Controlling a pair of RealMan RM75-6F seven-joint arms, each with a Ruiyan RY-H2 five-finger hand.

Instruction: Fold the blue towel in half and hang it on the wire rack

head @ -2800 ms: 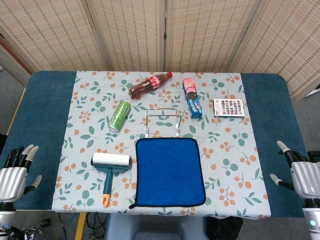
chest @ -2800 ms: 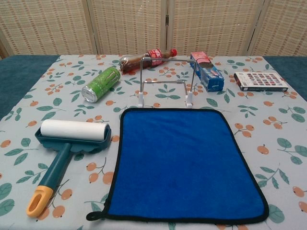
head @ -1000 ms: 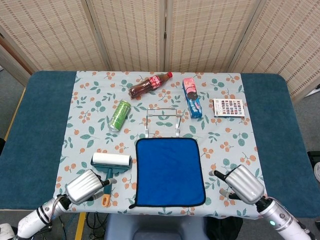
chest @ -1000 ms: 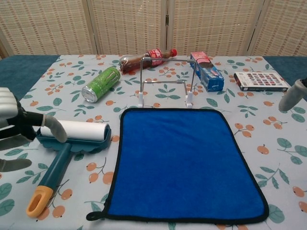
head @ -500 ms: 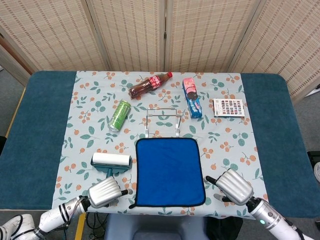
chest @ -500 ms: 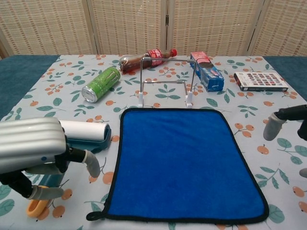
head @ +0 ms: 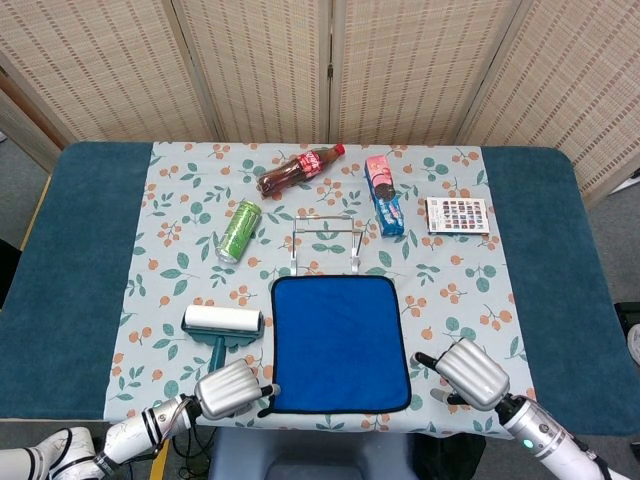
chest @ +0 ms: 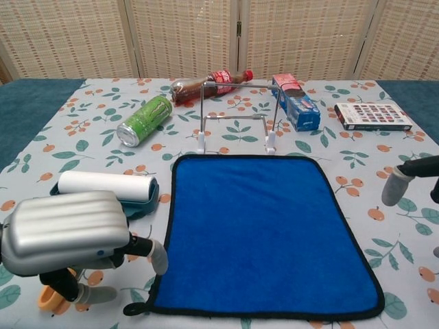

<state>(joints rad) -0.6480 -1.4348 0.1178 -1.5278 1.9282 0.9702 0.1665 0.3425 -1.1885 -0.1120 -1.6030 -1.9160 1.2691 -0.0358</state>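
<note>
Two robot hands, fingers apart and empty: left robot hand (head: 232,390) now reaches the flat blue towel's (head: 340,342) near-left corner; right robot hand (head: 472,372) waits beside it, fold unstarted.

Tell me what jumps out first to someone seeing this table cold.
The blue towel lies flat at the near middle of the table, just in front of the small wire rack. The left hand hovers by its near-left corner, the right hand off its near-right corner, neither holding anything.
</note>
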